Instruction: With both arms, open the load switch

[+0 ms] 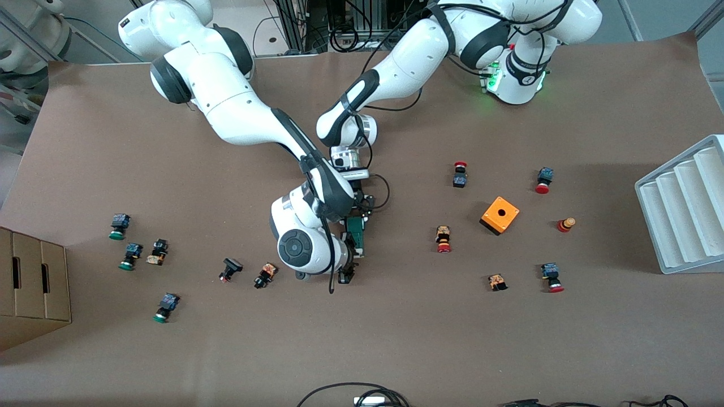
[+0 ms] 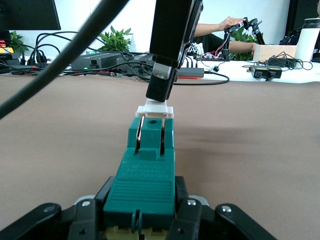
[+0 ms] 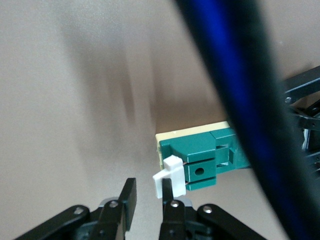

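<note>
The pale grey ribbed plastic tray (image 1: 687, 203) at the left arm's end of the table looks bare. Left gripper (image 2: 145, 212) is clamped on one end of the slim green rectangular load switch (image 1: 356, 233) mid-table. Right gripper (image 3: 149, 200) sits partly open, one finger (image 3: 170, 192) touching the switch's small white block (image 3: 167, 175). The switch's long axis runs from gripper to gripper.

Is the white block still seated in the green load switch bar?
Yes. The white block sits right against the green bar's end, over the table, copper strips showing in the bar's slots.
</note>
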